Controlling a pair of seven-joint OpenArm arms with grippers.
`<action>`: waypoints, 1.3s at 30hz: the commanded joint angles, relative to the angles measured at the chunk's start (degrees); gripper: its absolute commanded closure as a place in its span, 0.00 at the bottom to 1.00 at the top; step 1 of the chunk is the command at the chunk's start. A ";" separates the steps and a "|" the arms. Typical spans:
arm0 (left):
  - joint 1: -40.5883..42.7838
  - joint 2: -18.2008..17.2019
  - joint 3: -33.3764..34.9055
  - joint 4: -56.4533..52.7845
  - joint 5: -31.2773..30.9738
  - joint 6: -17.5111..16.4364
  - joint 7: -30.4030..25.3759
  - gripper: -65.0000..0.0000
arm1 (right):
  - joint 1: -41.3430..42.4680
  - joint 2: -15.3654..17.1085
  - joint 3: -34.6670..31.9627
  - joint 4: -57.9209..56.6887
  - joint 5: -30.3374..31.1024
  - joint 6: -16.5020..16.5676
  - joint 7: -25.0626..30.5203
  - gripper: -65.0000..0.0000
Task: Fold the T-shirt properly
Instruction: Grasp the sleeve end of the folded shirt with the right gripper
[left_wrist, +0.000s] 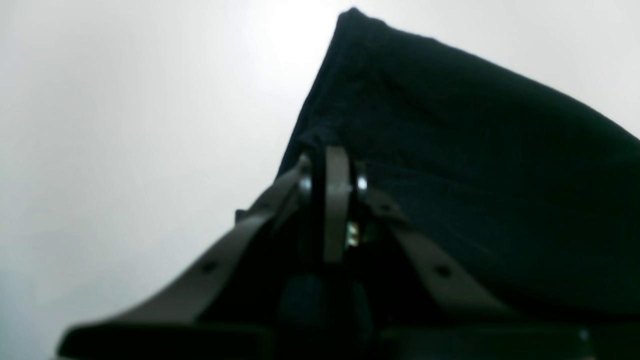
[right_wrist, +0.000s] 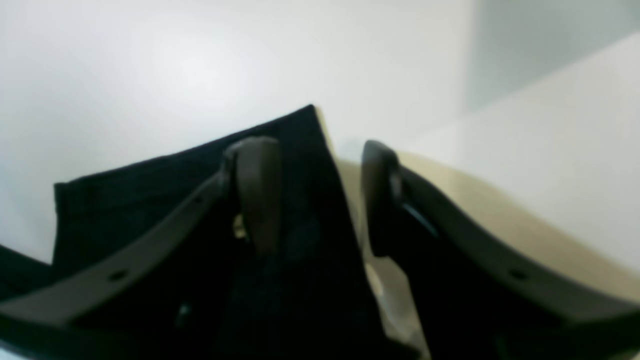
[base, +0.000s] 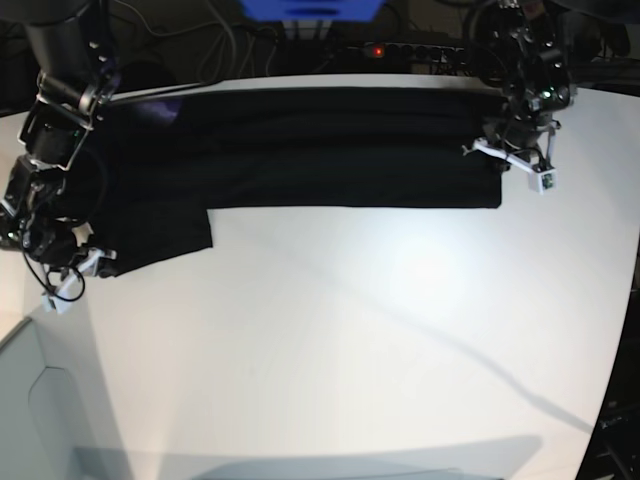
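T-shirt flat across table

Both wrist views blurred; glare on the white table; base view bends at edges

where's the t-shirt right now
In the base view the T-shirt lies across the far part of the white table, stretched between the left end effector and the right end effector.

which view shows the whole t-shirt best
The base view: the T-shirt lies spread across the table's far side, sleeve included. The left wrist view shows only a blurred corner pinched in the left end effector; the right wrist view shows one edge by the right end effector.
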 joint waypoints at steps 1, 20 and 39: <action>0.09 -0.56 -0.29 1.24 -0.38 0.16 -0.63 0.99 | 1.34 0.91 0.17 0.90 0.76 0.14 2.15 0.58; 0.17 -0.56 -0.29 1.24 -0.38 0.16 -0.63 0.99 | -3.23 -2.16 -0.36 0.99 0.67 0.14 5.05 0.58; 0.09 -0.56 -0.29 1.33 -0.38 0.16 -0.63 0.99 | -2.70 -2.60 -3.70 3.45 1.02 0.14 4.61 1.00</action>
